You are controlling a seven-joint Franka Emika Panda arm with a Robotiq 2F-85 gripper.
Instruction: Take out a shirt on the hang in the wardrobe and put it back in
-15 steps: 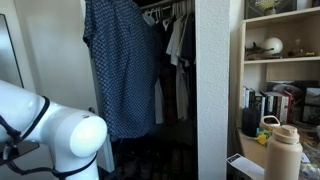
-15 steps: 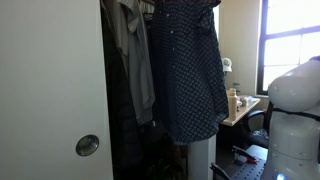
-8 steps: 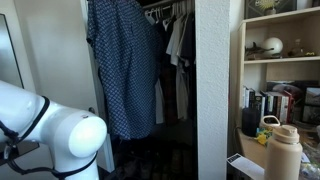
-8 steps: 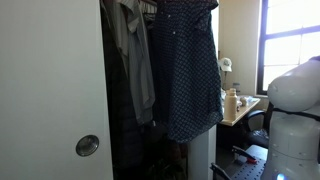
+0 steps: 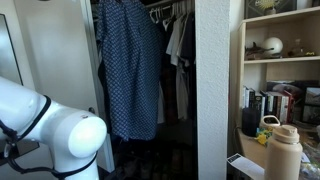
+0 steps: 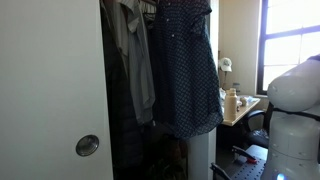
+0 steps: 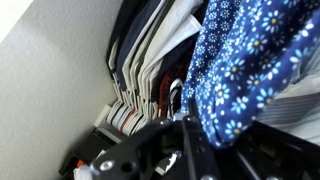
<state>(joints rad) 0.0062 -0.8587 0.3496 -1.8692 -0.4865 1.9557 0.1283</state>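
A dark blue shirt with a small white flower print hangs at the open wardrobe, in both exterior views (image 5: 128, 70) (image 6: 185, 70). Its top runs out of frame, so the hanger and my gripper are hidden there. In the wrist view the shirt (image 7: 250, 50) fills the right side. My gripper (image 7: 185, 150) is the black body at the bottom edge, and the blue cloth lies right against its fingers, as if clamped. Other hung clothes (image 5: 178, 45) (image 6: 128, 50) (image 7: 150, 60) are packed on the rail behind.
The white wardrobe wall (image 5: 218, 90) stands right of the opening. A white door with a round knob (image 6: 88, 145) stands beside it. A shelf with books (image 5: 280, 100) and a tan bottle (image 5: 282, 150) are near. The robot's white base (image 5: 50, 135) (image 6: 295, 100) is close.
The blue shirt has shifted sideways toward the wardrobe opening and the other hung clothes, swinging and turning slightly as it went. The rest is still.
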